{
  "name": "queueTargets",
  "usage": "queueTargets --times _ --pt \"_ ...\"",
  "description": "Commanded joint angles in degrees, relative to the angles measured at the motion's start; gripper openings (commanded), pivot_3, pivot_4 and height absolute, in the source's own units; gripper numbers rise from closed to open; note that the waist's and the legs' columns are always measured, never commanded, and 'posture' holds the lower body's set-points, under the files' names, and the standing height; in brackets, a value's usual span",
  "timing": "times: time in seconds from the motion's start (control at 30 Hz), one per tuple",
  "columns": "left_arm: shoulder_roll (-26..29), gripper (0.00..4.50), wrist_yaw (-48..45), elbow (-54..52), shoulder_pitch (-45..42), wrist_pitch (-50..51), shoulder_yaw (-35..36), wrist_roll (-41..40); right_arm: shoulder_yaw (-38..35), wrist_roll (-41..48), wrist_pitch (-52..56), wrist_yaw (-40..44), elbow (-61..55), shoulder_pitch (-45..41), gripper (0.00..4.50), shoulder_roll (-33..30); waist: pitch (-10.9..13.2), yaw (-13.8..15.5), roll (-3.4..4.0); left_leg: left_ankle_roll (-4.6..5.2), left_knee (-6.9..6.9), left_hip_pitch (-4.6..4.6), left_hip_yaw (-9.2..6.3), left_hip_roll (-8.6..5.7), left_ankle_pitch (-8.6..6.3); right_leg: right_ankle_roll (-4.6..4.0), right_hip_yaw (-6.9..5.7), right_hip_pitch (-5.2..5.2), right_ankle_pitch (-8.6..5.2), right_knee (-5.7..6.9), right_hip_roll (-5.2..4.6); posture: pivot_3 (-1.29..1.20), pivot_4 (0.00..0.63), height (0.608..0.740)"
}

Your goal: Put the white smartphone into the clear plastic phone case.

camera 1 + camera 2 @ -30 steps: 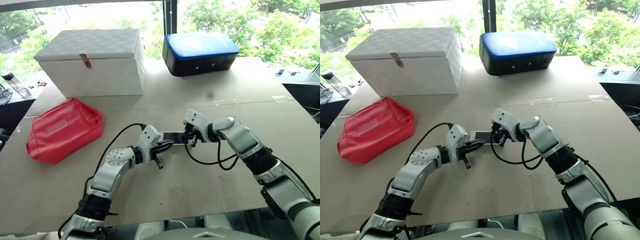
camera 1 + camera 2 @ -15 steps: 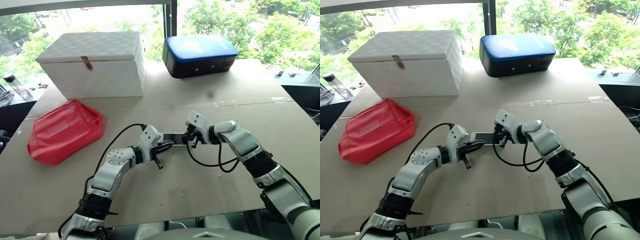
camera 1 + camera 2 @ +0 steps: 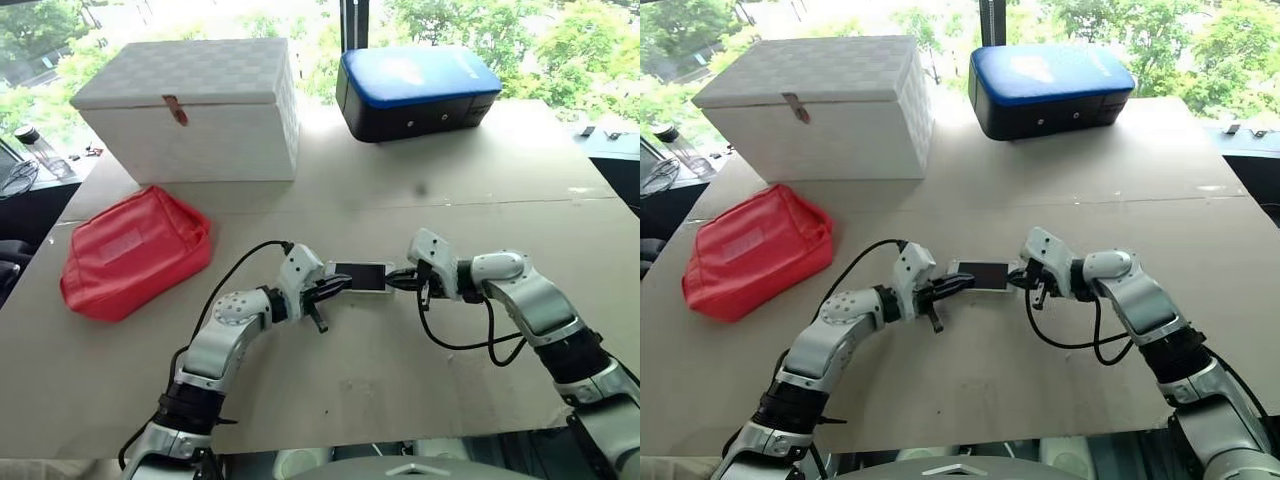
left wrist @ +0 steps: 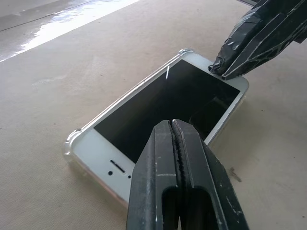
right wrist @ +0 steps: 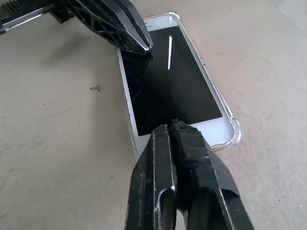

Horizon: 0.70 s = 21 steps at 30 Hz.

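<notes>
The white smartphone (image 4: 168,103) lies flat, screen up, in the middle of the table (image 3: 380,390). The clear plastic phone case (image 4: 71,143) sits around it, its rim showing at the corners and along the edges. My left gripper (image 3: 336,286) is shut, its tips over the phone's left end, on or just above the screen. My right gripper (image 3: 394,280) is shut too, its tips at the phone's right end, by the white bezel (image 5: 211,132). The two grippers face each other across the phone. Nothing is held in either one.
A white lidded box (image 3: 190,110) and a black case with a blue top (image 3: 415,90) stand at the back of the table. A red pouch (image 3: 135,250) lies to the left. A bottle (image 3: 38,150) stands past the table's left edge.
My right gripper has drawn back to the right, from over the phone's screen to its right end. The left gripper has stayed put. The camera view has shifted.
</notes>
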Motion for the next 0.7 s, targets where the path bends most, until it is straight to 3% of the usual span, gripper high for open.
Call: queueTargets --times 0.03,0.33,0.7 --pt "0.2 0.03 0.6 1.8 0.5 1.2 -0.5 1.1 9.0 -5.8 3.3 1.5 6.8 2.3 0.00 -1.4 -0.1 -0.1 -0.10 0.04 0.00 0.00 0.02 0.00 -0.03 0.00 0.02 0.01 0.00 -0.03 -0.01 0.00 0.150 0.740" --pt "0.4 0.03 1.0 1.2 1.0 1.4 -0.2 1.0 21.0 -16.9 -1.8 5.4 12.5 0.2 0.00 -3.3 -0.7 -0.2 -0.55 -0.20 0.00 0.35 -0.25 0.14 -0.22 0.01 -0.17 0.30 -0.02 -0.05 -0.16 0.00 0.150 0.740" --pt "-0.1 0.03 1.5 1.2 1.3 1.1 -0.5 1.1 22.5 -23.9 -6.0 6.2 13.7 2.9 0.00 -3.6 -1.2 -0.2 -0.30 -0.47 -0.05 0.85 -0.49 0.16 -0.38 0.05 -0.63 0.91 -0.05 -0.22 -0.58 0.00 0.150 0.740"
